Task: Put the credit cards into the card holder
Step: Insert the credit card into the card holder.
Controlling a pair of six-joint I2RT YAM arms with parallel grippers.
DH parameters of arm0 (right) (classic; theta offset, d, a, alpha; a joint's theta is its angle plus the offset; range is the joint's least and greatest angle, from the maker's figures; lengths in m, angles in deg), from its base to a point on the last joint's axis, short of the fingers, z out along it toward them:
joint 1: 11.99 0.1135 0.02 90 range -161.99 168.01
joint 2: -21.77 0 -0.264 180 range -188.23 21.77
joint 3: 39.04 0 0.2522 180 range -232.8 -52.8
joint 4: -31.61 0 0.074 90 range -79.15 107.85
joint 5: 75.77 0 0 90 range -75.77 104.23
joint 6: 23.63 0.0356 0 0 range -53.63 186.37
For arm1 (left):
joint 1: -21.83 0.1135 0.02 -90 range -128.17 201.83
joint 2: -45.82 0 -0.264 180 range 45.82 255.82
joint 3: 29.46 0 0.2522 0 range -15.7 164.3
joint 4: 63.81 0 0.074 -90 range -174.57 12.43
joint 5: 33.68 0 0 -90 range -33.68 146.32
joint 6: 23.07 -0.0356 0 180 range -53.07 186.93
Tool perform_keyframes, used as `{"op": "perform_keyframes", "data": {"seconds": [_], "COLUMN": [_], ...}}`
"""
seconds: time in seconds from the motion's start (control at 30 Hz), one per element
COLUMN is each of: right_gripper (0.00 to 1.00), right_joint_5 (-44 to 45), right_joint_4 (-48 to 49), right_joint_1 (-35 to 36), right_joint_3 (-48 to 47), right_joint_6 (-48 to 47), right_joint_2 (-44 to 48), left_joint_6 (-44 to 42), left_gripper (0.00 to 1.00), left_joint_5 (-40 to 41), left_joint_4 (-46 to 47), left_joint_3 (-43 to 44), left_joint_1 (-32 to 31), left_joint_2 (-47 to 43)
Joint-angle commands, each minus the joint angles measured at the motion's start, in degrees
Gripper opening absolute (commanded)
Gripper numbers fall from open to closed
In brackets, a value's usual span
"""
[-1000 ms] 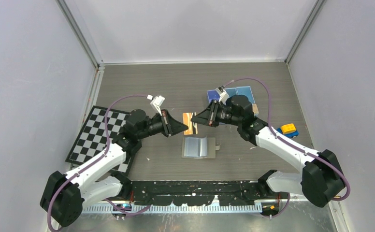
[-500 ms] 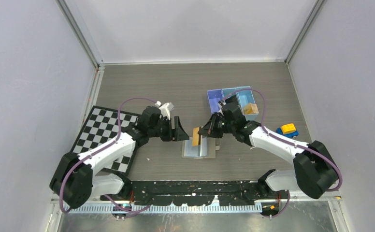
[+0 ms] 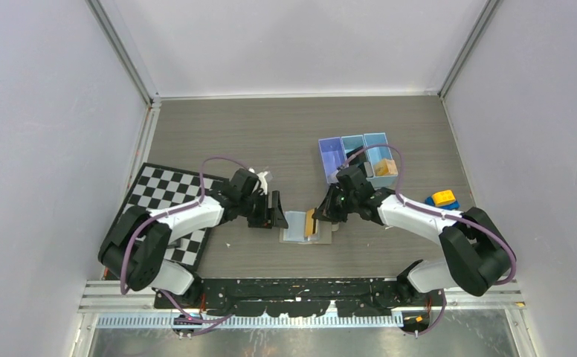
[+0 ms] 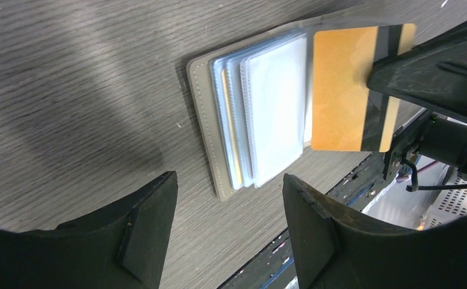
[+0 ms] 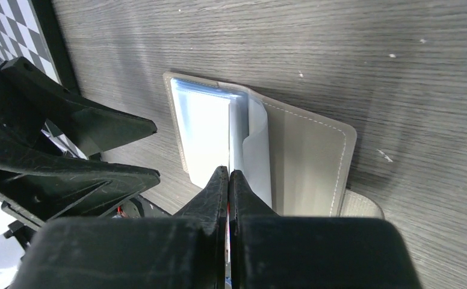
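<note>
White link shells and black joint housings make up the left arm point(image 3: 189, 216) and the right arm point(image 3: 419, 216), each trailed by a looping purple cable point(image 3: 215, 158). The left gripper point(image 4: 228, 180) carries matte black, wedge-shaped fingers point(image 4: 339, 241), lightly scuffed; a small white block point(image 3: 260, 178), possibly a camera mount, sits at its wrist.

My left arm lies low, reaching in from 8 o'clock. My left gripper point(image 3: 276, 213) points toward 3 o'clock, jaws standing wide apart. My right arm reaches in from 4 o'clock, and my right gripper point(image 3: 315, 217) points toward 8 o'clock, tipped downward, jaws pinched tight on an orange card point(image 4: 339, 90). The two grippers face each other, near but apart.
</note>
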State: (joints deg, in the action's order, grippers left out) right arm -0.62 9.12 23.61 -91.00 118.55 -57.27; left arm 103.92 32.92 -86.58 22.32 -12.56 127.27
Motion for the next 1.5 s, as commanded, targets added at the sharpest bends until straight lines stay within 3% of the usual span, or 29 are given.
{"op": "perform_keyframes", "data": {"seconds": [0.0, 0.8, 1.47], "right_gripper": [0.0, 0.01, 0.0], "right_joint_5": [2.2, -0.5, -0.9], "right_joint_4": [1.1, 7.1, 7.4], "right_joint_1": [0.4, 0.4, 0.4], "right_joint_3": [0.7, 2.8, 2.7], "right_joint_6": [-1.0, 0.9, 1.4], "right_joint_2": [0.1, -0.6, 0.7], "left_joint_6": [-1.3, -2.6, -3.7], "left_gripper": [0.65, 0.55, 0.52], "left_joint_5": [-1.1, -1.3, -0.1], "left_joint_4": [1.4, 0.7, -0.5], "left_joint_3": [2.2, 3.2, 3.5], "left_joint_1": [-0.1, -0.7, -0.8], "left_joint_2": [1.6, 5.3, 6.3]}}
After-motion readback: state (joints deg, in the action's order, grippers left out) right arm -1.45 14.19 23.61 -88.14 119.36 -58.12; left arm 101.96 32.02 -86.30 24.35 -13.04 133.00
